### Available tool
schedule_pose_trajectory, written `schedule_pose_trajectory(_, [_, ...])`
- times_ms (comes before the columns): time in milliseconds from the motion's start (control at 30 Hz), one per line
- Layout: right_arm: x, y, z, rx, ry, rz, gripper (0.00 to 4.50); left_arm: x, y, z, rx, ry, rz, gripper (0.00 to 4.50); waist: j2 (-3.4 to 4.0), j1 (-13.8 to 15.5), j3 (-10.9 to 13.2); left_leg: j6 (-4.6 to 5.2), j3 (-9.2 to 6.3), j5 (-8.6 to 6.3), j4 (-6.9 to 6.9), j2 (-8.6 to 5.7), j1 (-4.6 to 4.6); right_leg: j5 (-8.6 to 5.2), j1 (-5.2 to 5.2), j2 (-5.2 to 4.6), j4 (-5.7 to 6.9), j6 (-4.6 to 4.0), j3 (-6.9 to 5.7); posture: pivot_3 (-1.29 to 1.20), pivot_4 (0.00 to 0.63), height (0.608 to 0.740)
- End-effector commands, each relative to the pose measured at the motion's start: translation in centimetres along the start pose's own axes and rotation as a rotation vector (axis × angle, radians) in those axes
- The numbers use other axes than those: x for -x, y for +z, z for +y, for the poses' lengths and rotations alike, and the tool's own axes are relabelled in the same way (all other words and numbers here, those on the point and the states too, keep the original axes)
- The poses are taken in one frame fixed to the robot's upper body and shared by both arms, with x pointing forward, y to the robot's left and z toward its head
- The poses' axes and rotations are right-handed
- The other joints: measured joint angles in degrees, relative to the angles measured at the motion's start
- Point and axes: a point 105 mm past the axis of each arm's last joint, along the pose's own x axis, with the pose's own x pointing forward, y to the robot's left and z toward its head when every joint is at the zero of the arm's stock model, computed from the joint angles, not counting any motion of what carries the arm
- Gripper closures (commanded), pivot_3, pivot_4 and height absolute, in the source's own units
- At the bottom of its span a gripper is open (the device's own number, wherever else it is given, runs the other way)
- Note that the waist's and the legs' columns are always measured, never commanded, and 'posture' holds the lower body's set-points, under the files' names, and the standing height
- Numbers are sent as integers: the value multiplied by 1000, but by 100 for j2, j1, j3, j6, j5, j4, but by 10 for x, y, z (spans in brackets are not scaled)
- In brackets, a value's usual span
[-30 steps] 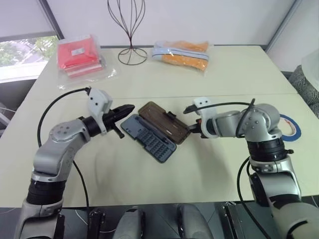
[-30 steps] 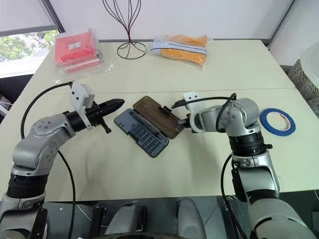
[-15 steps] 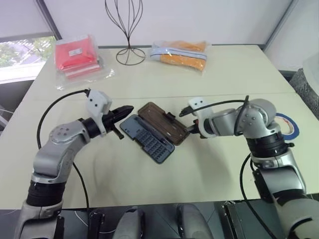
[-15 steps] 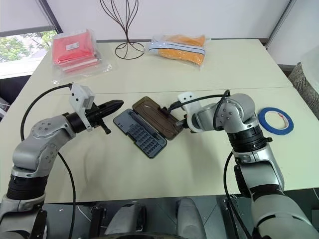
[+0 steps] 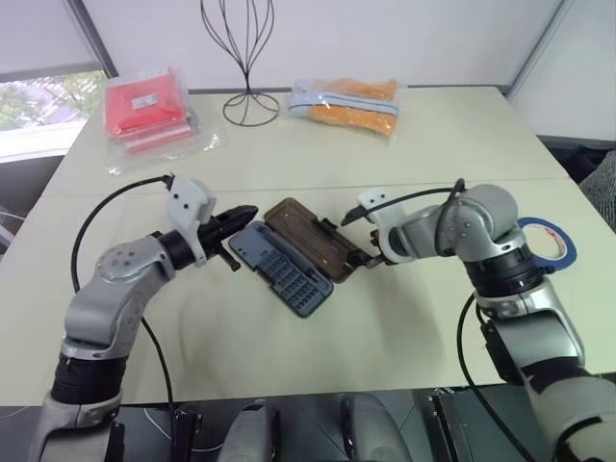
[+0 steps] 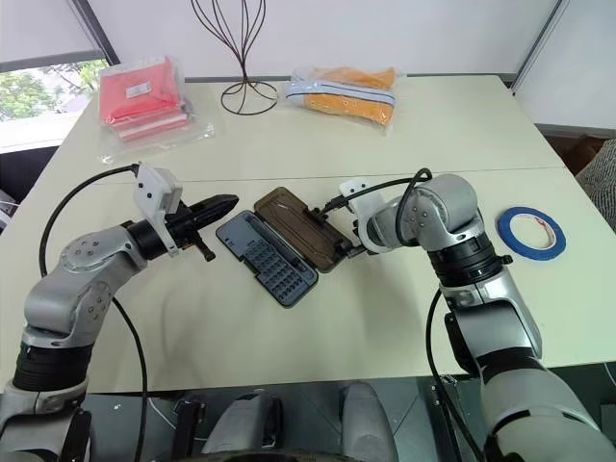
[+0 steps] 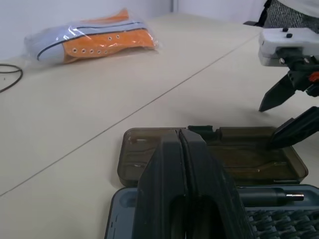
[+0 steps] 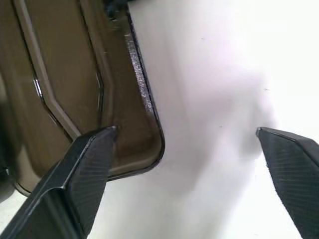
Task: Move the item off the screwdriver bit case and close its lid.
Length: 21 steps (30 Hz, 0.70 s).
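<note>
In the right wrist view, spread right tool (image 8: 184, 164) astride the lid (image 8: 75, 74) corner; left tool (image 7: 182, 164) pressed together

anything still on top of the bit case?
No. The open screwdriver bit case shows bare bit rows, the lid lies flat, and the blue tape is on the table. Underneath is hidden.
</note>
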Motion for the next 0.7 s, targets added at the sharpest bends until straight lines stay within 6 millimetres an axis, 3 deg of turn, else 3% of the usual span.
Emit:
schedule_pose_trajectory(33, [-1,2,8,18,33,3,58,3,11,0,-29,8,-30,4500,0,5,0,0,0,0,0,0,0,0,0,0,0,0,0,0,150,740])
schedule_pose_trajectory(133, [-3,-1,9,18,40,10,861,3,11,0,-30,10,-30,4500,0,1,0,0,0,0,0,0,0,0,0,0,0,0,0,0,150,740])
schedule_pose_trajectory(367, [-6,-5,9,23,51,24,4304,3,12,2,-35,14,-32,4500,0,15,0,0,-1,0,1,-2,0,0,1,-1,0,0,0,0,150,740])
schedule_pose_trajectory(700, [-1,2,12,97,55,-11,4408,3,14,5,-43,24,-41,4500,-3,10,-3,0,-1,0,1,-1,4,0,3,0,0,0,0,0,150,740])
